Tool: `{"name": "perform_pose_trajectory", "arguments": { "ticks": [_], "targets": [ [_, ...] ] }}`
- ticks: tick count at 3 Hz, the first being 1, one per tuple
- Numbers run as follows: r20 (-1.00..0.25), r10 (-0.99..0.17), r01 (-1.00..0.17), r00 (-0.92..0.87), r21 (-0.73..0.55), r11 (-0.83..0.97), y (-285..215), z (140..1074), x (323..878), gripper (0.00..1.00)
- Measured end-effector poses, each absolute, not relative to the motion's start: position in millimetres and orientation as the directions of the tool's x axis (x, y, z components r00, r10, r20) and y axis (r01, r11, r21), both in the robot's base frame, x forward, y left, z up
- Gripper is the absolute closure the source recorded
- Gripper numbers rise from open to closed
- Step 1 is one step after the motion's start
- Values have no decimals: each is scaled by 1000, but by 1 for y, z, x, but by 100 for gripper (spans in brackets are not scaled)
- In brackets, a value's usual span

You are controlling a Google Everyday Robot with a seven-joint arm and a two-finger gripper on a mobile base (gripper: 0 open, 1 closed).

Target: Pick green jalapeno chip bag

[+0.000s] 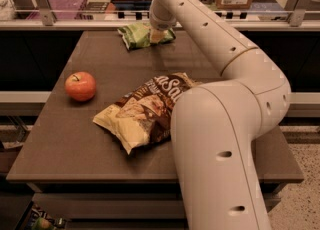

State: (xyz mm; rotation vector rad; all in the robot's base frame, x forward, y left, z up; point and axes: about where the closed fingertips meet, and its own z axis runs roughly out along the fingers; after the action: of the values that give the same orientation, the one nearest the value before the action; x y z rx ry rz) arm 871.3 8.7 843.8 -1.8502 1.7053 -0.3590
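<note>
Camera view is showing the small crinkled green foil chip bag (136, 36) lying at the far edge of the dark brown table (75, 139), the gripper (159, 35) resting over its right end; its grip cannot be told.
</note>
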Motion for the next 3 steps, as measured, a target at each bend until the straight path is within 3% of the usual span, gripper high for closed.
{"name": "perform_pose_trajectory", "arguments": {
  "ticks": [1,2,3],
  "targets": [
    [-190,-971,-815,143,-580,-6,10,840,871,87],
    [-189,-971,-817,143,-576,-8,11,836,872,100],
    [-189,-971,-817,143,-576,-8,11,836,872,100]
  ]
}}
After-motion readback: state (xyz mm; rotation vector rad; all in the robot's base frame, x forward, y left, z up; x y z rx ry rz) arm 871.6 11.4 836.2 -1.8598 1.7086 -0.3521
